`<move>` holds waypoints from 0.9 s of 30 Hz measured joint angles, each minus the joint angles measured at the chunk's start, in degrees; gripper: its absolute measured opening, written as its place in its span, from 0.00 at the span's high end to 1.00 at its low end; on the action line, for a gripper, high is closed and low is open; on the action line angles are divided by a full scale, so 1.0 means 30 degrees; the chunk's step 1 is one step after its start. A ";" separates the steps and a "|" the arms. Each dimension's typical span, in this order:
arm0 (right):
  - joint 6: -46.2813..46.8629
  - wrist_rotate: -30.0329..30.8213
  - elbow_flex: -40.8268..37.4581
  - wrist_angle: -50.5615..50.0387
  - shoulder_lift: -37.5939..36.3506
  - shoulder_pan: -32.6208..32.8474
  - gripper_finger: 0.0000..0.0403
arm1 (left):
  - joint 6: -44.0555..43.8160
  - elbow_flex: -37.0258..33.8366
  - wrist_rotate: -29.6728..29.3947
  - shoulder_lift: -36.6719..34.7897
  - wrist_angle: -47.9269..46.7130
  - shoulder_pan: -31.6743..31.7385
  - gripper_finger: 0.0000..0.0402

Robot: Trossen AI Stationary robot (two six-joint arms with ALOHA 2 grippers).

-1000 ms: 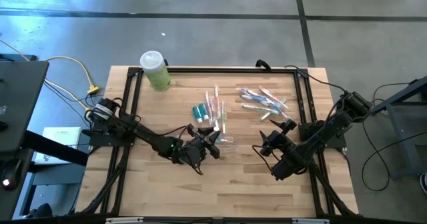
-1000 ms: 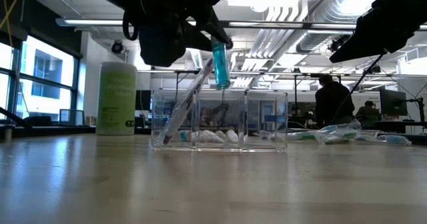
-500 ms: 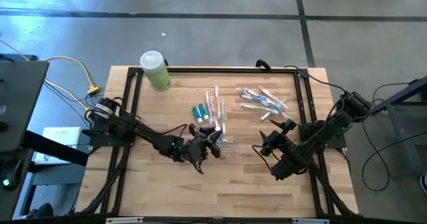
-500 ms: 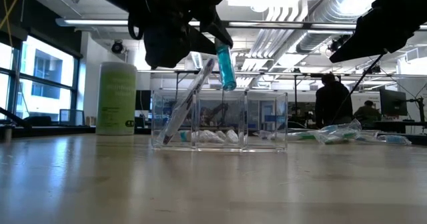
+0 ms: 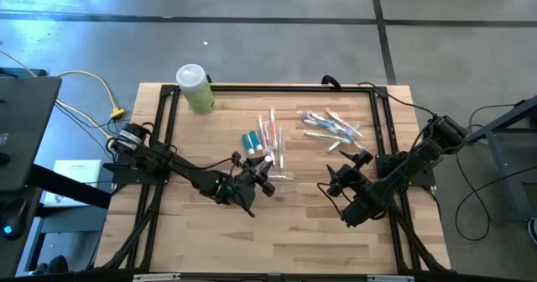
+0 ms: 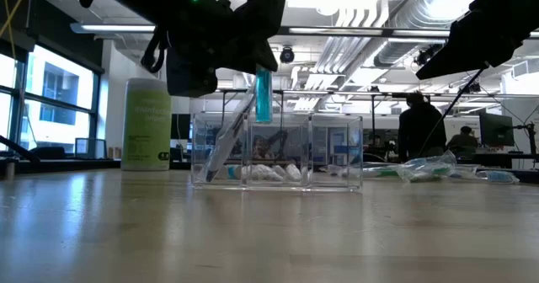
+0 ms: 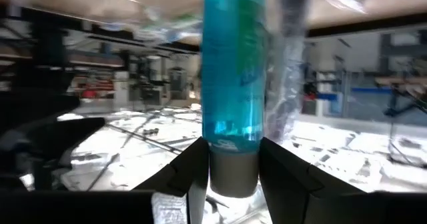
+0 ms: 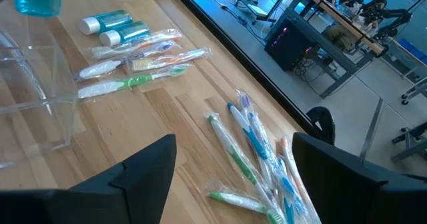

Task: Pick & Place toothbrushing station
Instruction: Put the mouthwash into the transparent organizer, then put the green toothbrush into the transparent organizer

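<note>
Two dark jointed arms, black angular fingers (image 8: 143, 174), small green light on left arm (image 5: 220, 181)

table (image 5: 302, 232): pale wood, smooth, faint sheen | organizer (image 6: 337, 152): clear glossy plastic | tube (image 7: 233, 71) in left pincer (image 7: 230, 174): translucent blue plastic, matt grey cap | toothbrushes (image 8: 250, 151): shiny clear wrappers

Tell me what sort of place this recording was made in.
Probably a robotics lab or open industrial workspace: a wooden table on bare concrete floor, exposed ceiling ducts, and desks with monitors where people work in the background.
</note>
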 joint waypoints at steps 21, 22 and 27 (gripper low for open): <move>-0.0007 0.0026 0.0000 0.0044 0.0000 0.0007 0.28 | -0.0567 -0.0022 0.2433 0.0044 -0.0285 -0.0783 0.69; -0.0007 0.0033 0.0000 0.0044 0.0000 0.0004 0.28 | -0.0589 -0.0022 0.2433 0.0044 -0.0459 -0.0783 0.68; -0.0015 0.0033 0.0000 0.0044 0.0000 0.0005 0.28 | -0.0566 -0.0022 0.2421 0.0044 -0.0469 -0.0799 0.62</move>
